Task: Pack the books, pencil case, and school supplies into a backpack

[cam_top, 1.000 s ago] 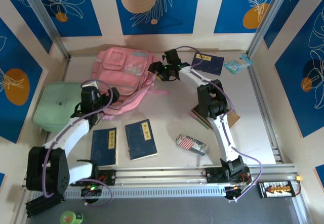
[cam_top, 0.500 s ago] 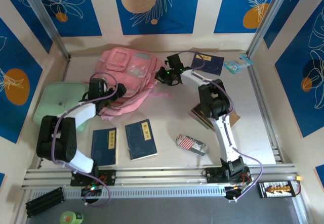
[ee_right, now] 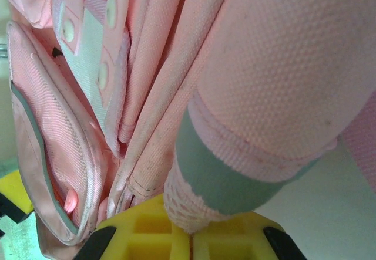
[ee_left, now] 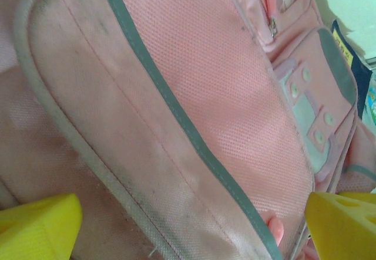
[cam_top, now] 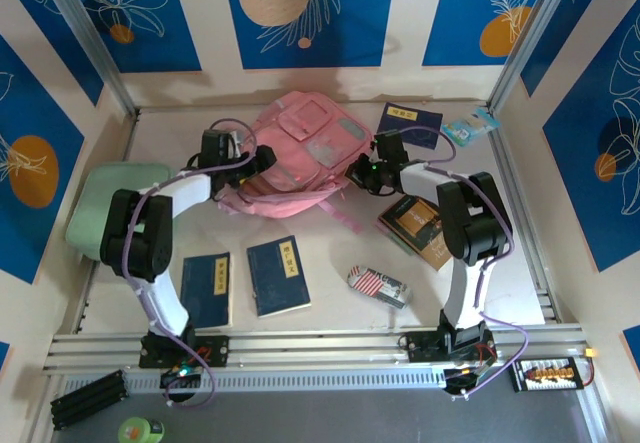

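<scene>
**A:** What has changed on the table?

**B:** The backpack. It has slid along the far edge, away from the left side and toward the middle. It has also turned, and its front pockets face up.

**A:** Has anything been packed?

**B:** Nothing yet. Two navy books lie near the near edge, left of centre, where they were. A third sits at the far edge toward the right corner. The tan-and-black notebook is right of centre, now uncovered by my arm. The striped pencil case lies between the notebook and the near edge.

**A:** And your hands?

**B:** My right gripper has closed on a pink strap at the bag's right side, with the webbing pinched between nearly touching fingers. My left gripper is spread wide against the bag's left flank and holds nothing.

**A:** What does that mean for the task?

**B:** I think I'm still placing the bag. I can't see an open main compartment, so that has to be opened before any book goes in.
</scene>
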